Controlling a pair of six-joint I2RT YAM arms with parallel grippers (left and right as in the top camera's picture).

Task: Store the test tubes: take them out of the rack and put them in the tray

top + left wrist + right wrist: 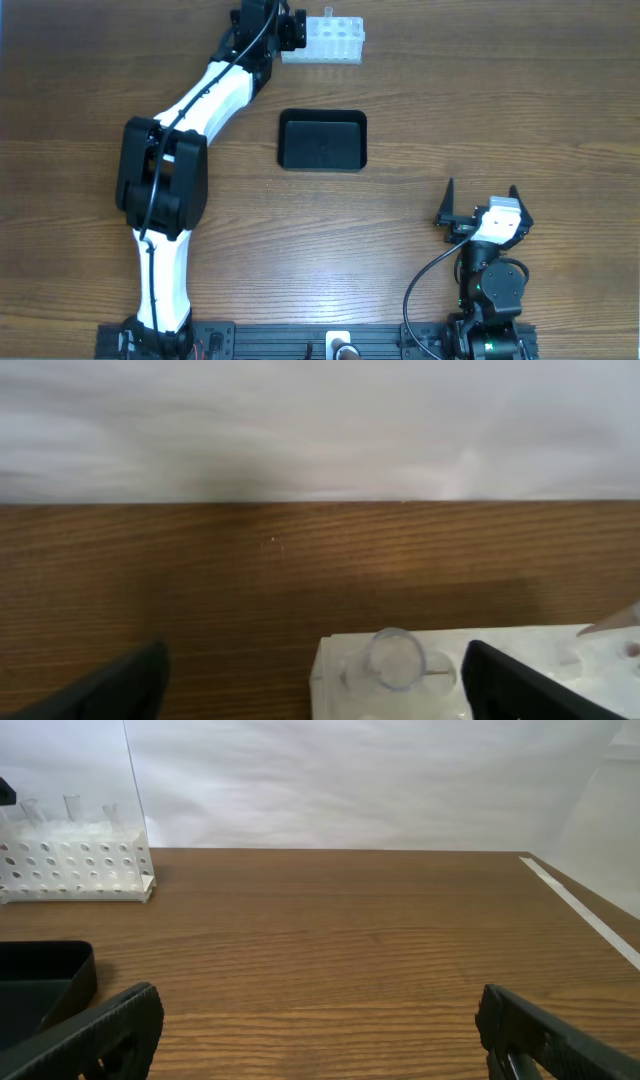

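Note:
A white perforated rack (325,42) stands at the far edge of the table, and clear test tubes (72,808) stick up from its top. My left gripper (290,28) hovers at the rack's left end. In the left wrist view its fingers (110,690) are open, wide apart, and the round mouth of one tube (395,658) stands in the rack (500,645) between them, untouched. The black tray (322,140) lies in the middle of the table, nearer than the rack, with nothing in it. My right gripper (482,195) rests open at the near right with nothing between its fingers.
Bare wood surrounds the tray (40,980) and the rack (75,870). A white wall rises right behind the rack. A pale strip (585,910) runs along the table's right side.

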